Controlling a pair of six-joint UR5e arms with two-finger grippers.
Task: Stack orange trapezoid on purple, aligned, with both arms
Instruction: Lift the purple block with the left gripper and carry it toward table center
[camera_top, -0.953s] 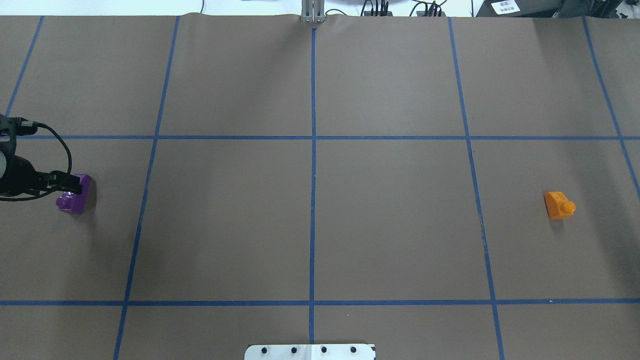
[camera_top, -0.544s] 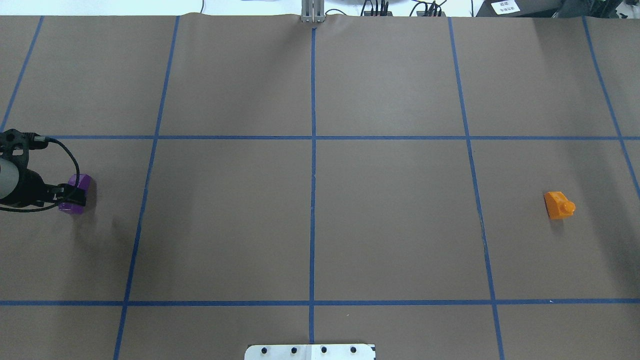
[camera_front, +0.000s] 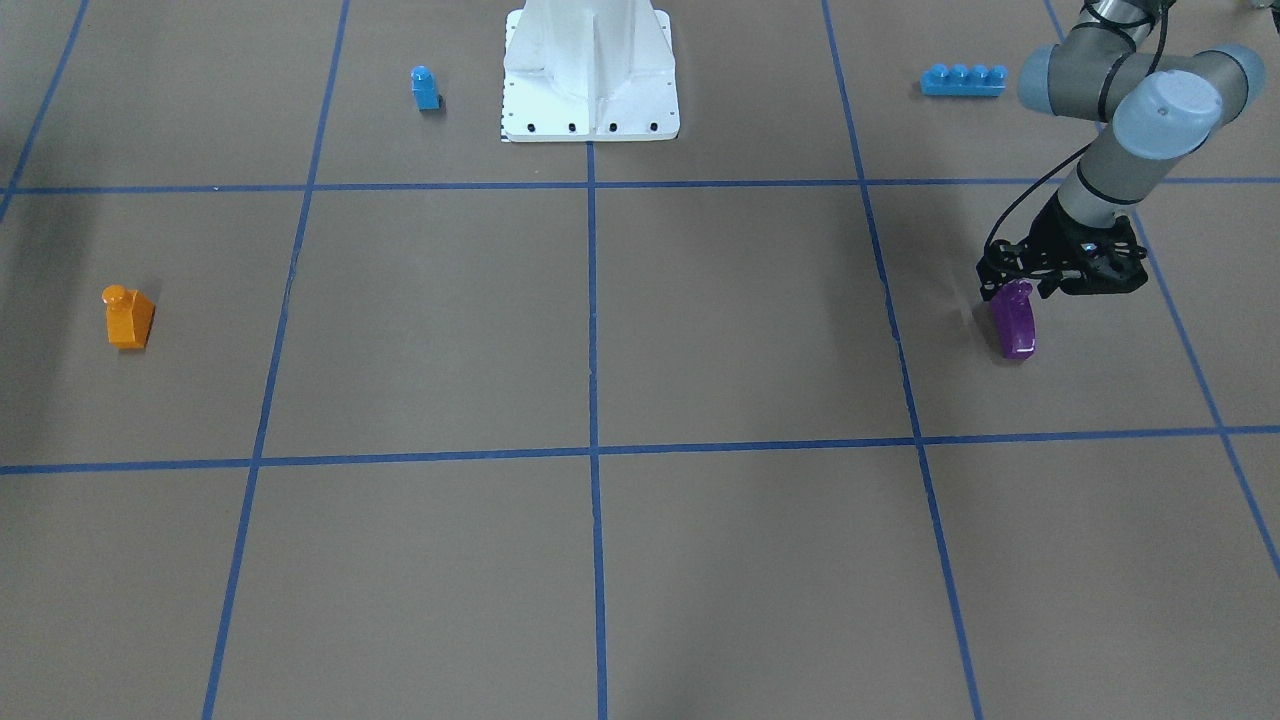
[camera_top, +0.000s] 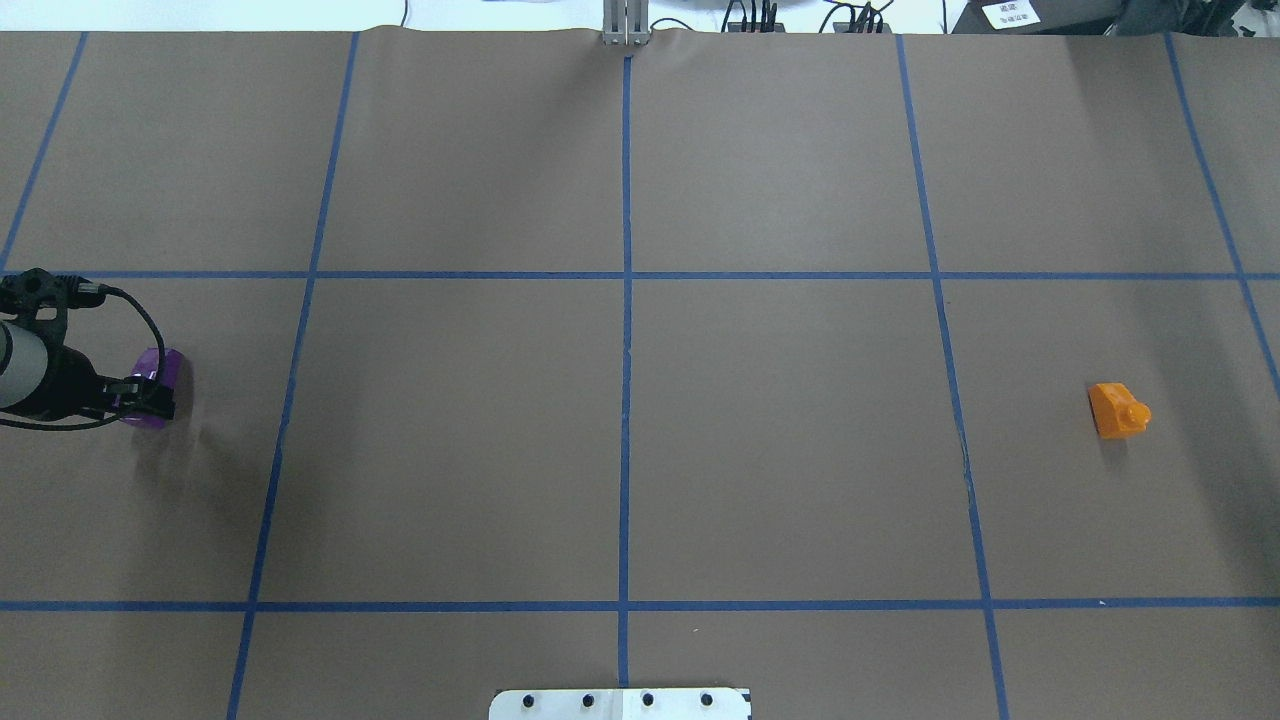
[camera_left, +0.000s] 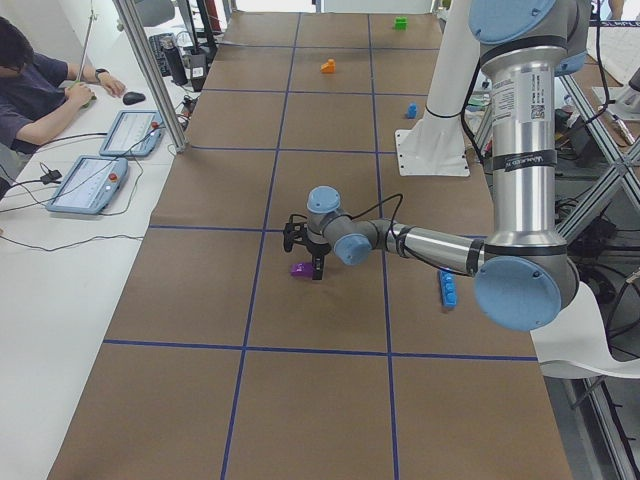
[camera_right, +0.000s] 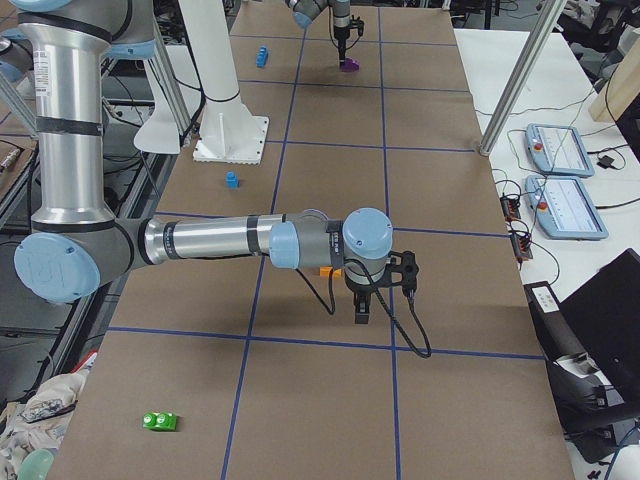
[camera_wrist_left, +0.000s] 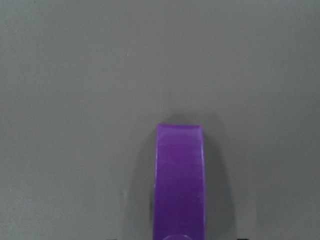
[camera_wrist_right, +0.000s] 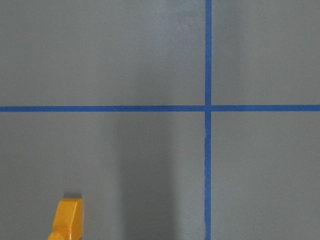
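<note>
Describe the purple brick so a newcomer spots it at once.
From the white base mount, look toward the left arm reaching over the table. The purple brick sits under its end effector. It is the only purple piece: the nearest neighbour is a long blue four-stud brick, and the orange trapezoid lies across the table.

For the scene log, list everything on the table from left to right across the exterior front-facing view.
orange trapezoid → small blue brick → white base mount → long blue brick → purple brick
</note>
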